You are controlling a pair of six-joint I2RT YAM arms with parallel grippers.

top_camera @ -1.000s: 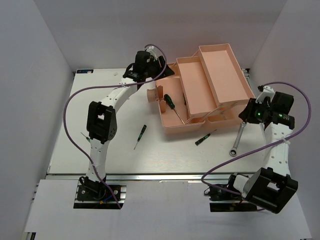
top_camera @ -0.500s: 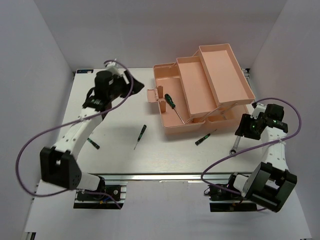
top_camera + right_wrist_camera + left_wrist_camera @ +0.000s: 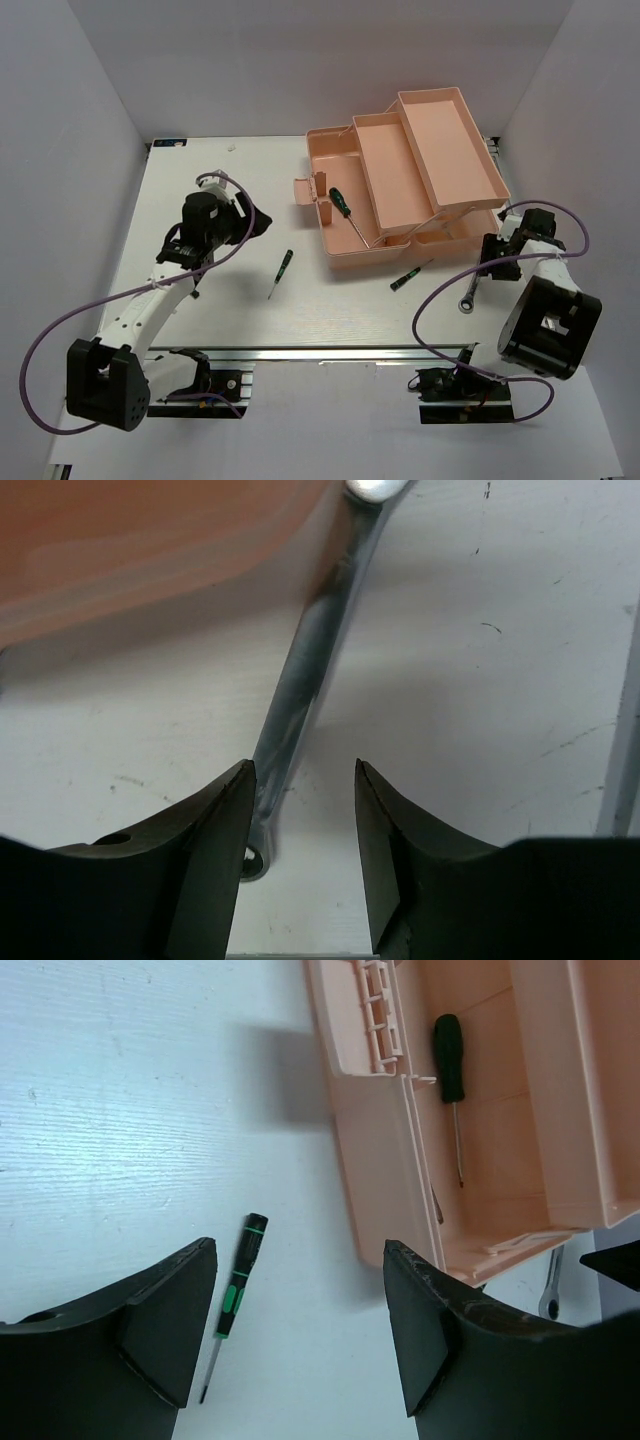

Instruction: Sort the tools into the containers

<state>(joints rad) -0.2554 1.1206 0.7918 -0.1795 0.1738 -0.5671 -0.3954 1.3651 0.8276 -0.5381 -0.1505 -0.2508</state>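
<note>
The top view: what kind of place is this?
Probably a lab robot cell: white table boxed in by plain white walls, left arm and right arm bolted at its near edge.

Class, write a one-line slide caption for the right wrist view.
Right gripper, jaws open, poised over the silver wrench lying on the white table beside the pink toolbox.

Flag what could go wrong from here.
The wrench lies flat and thin inside the open right gripper, off to one side; it may slip or pivot. Its far end sits near the toolbox and could catch. The screwdriver sits nearer one finger of the open left gripper; closing might knock it.
</note>
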